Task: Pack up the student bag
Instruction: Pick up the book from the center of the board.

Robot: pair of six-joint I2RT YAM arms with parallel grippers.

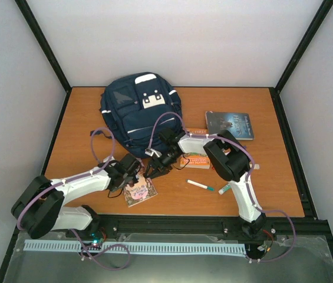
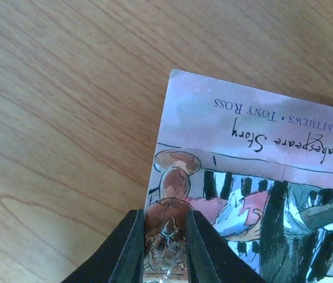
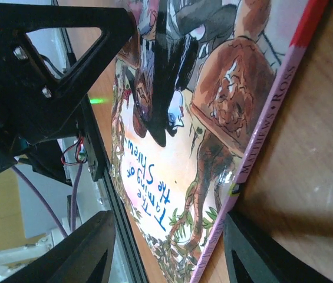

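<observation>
The student bag (image 1: pixel 139 109), navy with white stripes, lies at the back middle of the table. A pink illustrated book (image 1: pixel 141 192) lies at the front. It shows in the left wrist view (image 2: pixel 260 147) and the right wrist view (image 3: pixel 172 177). My left gripper (image 1: pixel 132 178) points down on the book's left edge, and the cover shows in the narrow gap between the jaws (image 2: pixel 166 215). My right gripper (image 1: pixel 156 169) is half open around the book's corner (image 3: pixel 169 236), with one finger (image 3: pixel 260 253) beside the spine. Neither gripper holds anything.
A dark book (image 1: pixel 230 125) lies at the back right. An orange book (image 1: pixel 195 160) lies under the right arm. A green-capped marker (image 1: pixel 200 185) and a second small pen (image 1: pixel 224 188) lie at the front right. The table's front rail (image 1: pixel 172 224) is just in front of the pink book.
</observation>
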